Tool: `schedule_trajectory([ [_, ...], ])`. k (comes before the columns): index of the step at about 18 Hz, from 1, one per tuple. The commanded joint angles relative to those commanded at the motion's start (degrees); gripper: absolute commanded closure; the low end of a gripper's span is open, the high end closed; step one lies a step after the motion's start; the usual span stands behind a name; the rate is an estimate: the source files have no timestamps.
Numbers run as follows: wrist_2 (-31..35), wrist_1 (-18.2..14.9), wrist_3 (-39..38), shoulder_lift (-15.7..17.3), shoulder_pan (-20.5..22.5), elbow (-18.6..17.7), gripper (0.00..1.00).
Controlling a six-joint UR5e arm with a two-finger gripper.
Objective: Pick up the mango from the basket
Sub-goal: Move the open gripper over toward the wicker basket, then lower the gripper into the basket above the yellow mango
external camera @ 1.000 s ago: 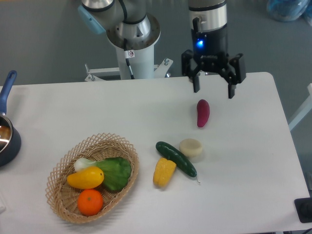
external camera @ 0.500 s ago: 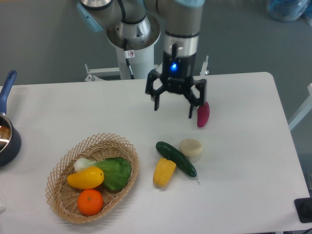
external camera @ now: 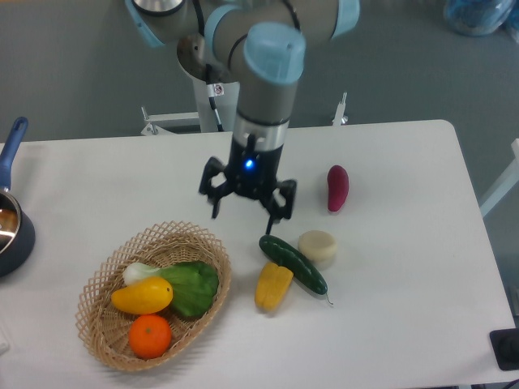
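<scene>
The mango (external camera: 142,296) is a glossy yellow-orange oval lying in the left middle of the wicker basket (external camera: 107,332) at the front left of the table. A round orange (external camera: 151,336) lies just in front of it and a green leafy vegetable (external camera: 192,287) lies to its right. My gripper (external camera: 245,219) hangs open and empty above the table, up and to the right of the basket's far rim, well apart from the mango.
A dark green cucumber (external camera: 293,263), a yellow corn cob (external camera: 273,286) and a pale round piece (external camera: 317,245) lie right of the basket. A purple sweet potato (external camera: 337,187) lies further back right. A dark pot with a blue handle (external camera: 11,212) sits at the left edge.
My gripper has moved left and toward the front, from above the sweet potato at the back right to a spot near the basket's far right rim. It stays open. The objects have not moved.
</scene>
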Motion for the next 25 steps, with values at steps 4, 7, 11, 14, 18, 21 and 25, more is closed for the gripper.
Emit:
schedule_trajectory([
  [4,-1.0,0.3,2.5,-4.0,-2.5,1.2,0.0],
  [7,-3.0,0.3,7.9,-6.0,-3.9,0.8,0.0],
  [11,-3.9,0.2,9.9,-7.3,-6.4,0.5,0.0],
  [14,-5.9,0.2,9.4,-9.4,-7.1,1.1,0.0],
  [18,-6.3,1.1,8.8,-10.9,-7.1,2.1,0.0],
  [21,-6.3,1.7,8.7,-11.9,-7.0,2.3,0.0],
  [25,-6.2,1.8,8.7,-13.0,-6.9,2.9,0.0],
])
